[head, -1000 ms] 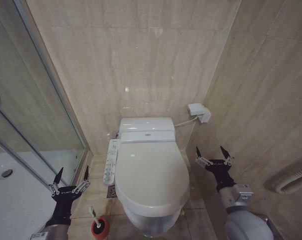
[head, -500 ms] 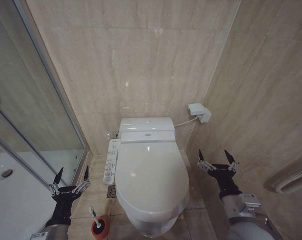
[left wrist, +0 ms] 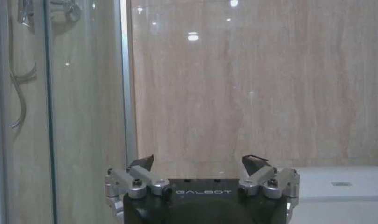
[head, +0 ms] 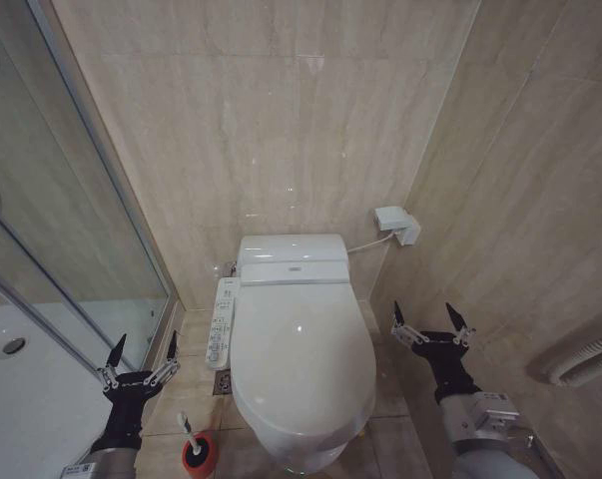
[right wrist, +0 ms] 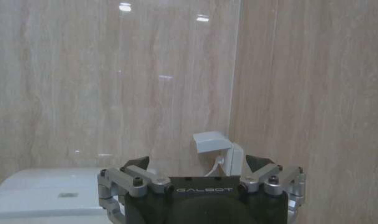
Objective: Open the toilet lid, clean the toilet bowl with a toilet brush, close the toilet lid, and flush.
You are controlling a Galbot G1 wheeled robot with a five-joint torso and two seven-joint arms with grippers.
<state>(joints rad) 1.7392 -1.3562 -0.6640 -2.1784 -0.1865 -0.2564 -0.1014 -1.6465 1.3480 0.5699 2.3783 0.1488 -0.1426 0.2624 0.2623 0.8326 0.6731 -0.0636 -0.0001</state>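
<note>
The glossy white toilet lid [head: 299, 354] is still lowering, nearly closed, so the toilet bowl under it is hidden; part of the toilet's rear top [right wrist: 45, 193] shows in the right wrist view. On the floor left of the toilet, the toilet brush [head: 186, 425] stands with its thin white handle up in a small red holder [head: 200, 454]. My left gripper [head: 141, 354] hangs open just above and left of the brush; its fingers [left wrist: 142, 163] point at the wall. My right gripper [head: 431, 321] is open to the right of the lid, near the side wall.
A white button panel [head: 222, 322] runs along the toilet's left side. A glass shower door [head: 76, 210] and white shower tray [head: 21, 399] stand on the left. A white wall box [head: 395, 224] with a cord sits behind the toilet. A white hose [head: 585, 361] hangs at the right.
My right gripper has drifted slightly. The left arm has not moved.
</note>
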